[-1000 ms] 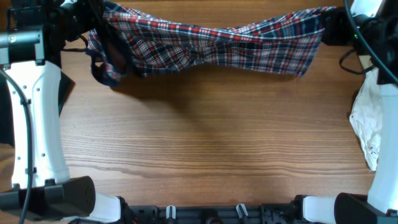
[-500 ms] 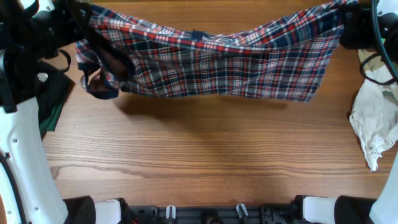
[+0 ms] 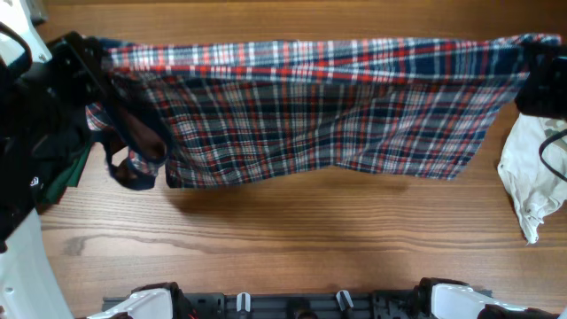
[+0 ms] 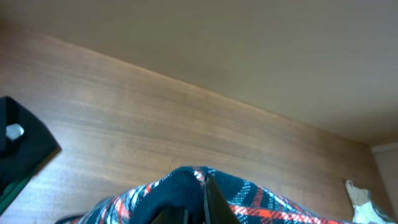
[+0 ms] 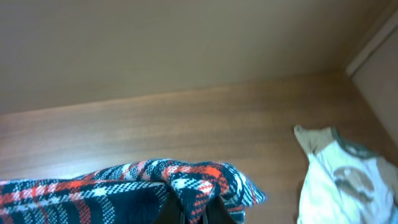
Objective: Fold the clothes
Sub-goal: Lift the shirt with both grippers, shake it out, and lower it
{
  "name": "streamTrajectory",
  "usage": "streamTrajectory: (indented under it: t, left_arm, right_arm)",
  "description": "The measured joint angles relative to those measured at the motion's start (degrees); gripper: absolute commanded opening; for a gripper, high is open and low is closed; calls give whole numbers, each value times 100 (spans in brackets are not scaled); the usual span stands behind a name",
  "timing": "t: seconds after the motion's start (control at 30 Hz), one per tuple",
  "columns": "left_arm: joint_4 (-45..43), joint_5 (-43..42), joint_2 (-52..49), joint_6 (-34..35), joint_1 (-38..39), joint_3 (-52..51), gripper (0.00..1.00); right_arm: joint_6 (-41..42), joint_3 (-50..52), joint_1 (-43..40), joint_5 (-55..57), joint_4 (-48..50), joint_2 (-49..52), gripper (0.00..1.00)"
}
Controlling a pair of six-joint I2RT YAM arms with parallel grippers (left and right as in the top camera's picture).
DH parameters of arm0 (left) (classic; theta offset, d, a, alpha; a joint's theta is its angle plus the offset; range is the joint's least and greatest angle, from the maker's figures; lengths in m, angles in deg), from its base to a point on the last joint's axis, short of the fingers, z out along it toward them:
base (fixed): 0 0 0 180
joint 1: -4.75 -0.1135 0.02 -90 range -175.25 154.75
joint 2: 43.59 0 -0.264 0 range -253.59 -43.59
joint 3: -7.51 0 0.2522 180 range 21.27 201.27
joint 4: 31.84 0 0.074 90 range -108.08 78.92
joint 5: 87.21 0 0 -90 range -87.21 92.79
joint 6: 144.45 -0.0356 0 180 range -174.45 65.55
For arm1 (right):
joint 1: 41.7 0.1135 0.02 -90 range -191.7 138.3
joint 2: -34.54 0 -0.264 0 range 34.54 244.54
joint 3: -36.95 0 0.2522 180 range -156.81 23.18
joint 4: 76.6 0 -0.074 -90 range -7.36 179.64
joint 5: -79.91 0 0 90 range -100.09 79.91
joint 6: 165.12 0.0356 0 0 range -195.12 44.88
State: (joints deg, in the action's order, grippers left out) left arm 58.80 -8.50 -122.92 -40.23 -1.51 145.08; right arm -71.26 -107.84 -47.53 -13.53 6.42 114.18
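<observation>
At the bottom edge of the left wrist view, the left gripper (image 4: 191,210) is pinching closed on one corner of the plaid shirt (image 4: 249,198), with navy trim bunching over the dark fingers (image 4: 210,198). The right gripper (image 5: 198,213) is likewise clamping shut on the opposite corner, and the cloth is folding over its fingertips.

Between the two grippers the shirt is hanging above the table (image 3: 292,248). Its upper edge is running taut and nearly straight from left to right, and its body is draping below and casting a shadow on the wood. A loose navy-trimmed part is dangling at the left end.

A black garment (image 3: 62,173) with a green edge is lying on the table beside the left arm. A white and beige garment (image 3: 532,182) is lying at the right edge.

Compared with one second earlier, the shirt is no longer sagging as a narrow bunched band near the far edge. It is spreading wide and flat, and its held corners are standing further apart in the overhead view.
</observation>
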Motion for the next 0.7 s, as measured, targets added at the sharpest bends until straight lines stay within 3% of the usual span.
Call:
streamTrajectory:
  t: [0.17, 0.3, 0.47, 0.57, 0.7]
  left_arm:
    - [269, 13, 4, 0, 0, 0, 4]
    - [-251, -195, -361, 0, -2, 17, 4]
    - [-2065, -590, -1720, 2, 0, 17, 4]
    - [-3541, -876, -2684, 26, 4, -20, 4]
    - [-5233, -1032, -3523, 96, 31, -22, 4]
  right_arm:
    - [149, 0, 0, -17, -420, -13, 4]
    - [105, -26, 0, -295, 282, 581, 4]
    - [33, -22, 0, -612, 2090, 1784, 4]
    - [-9, 17, 7, -850, 3950, 2540, 4]
    - [-52, 22, 15, -1058, 5038, 2992, 4]
